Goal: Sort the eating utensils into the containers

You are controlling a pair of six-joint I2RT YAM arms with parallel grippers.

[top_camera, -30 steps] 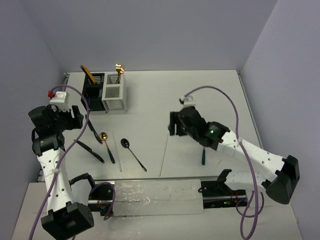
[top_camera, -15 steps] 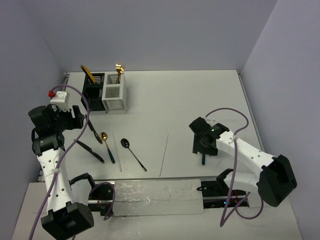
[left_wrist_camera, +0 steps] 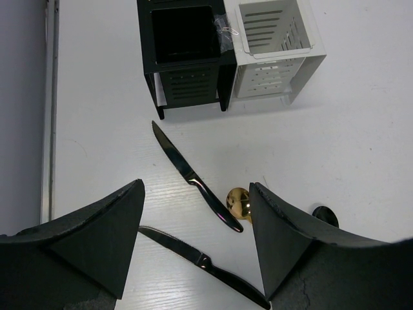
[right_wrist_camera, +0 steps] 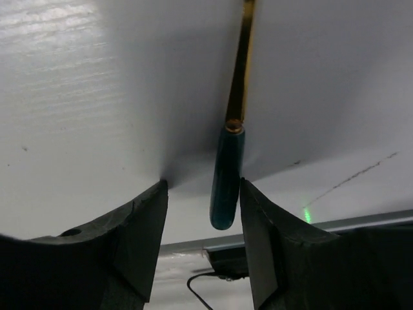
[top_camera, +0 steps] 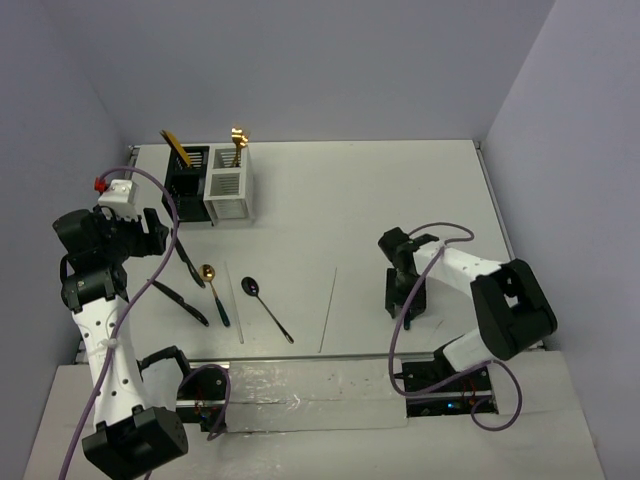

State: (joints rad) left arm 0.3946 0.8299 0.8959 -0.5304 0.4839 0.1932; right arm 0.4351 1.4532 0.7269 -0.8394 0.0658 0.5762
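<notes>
The table (top_camera: 400, 190) carries everything, and the joined containers stand at its far left. The black caddy (top_camera: 187, 172) holds a slanting yellow-handled utensil (top_camera: 175, 148), and the white caddy (top_camera: 227, 185) holds a gold one (top_camera: 237, 140).

The right arm is folded down well to the right of the caddies and nearer the bases. The right gripper (right_wrist_camera: 202, 187) is pressed low to the tabletop. The left gripper (left_wrist_camera: 197, 194) hovers just in front of the caddies, on their near left side, with its jaws spread wide and holding nothing.

Most of the loose pieces lie between the caddies and the bases:
- two black knives (left_wrist_camera: 193, 181) (left_wrist_camera: 200, 258)
- a gold-headed spoon (top_camera: 215, 295)
- a black spoon (top_camera: 265, 308)
- two thin white sticks (top_camera: 241, 300) (top_camera: 328, 310)

The coming move turns on the smallest piece in play, a gold-shafted utensil with a teal handle (right_wrist_camera: 226, 181). It lies far right of the caddies, directly under the right gripper. In the right wrist view its long axis runs straight out away from the camera. The handle butt lies in the gap between the two fingers, and the shaft leads off beyond them. The jaws stand apart astride the handle. It sits hard against the right-hand finger (right_wrist_camera: 264, 219), with clear table showing on the other side, so they are not yet clamped on it.

The fingers lie crosswise to the handle, so a squeeze should catch it. The right arm is much the nearer to this piece, and the left arm is nearer the cluster by the caddies.
</notes>
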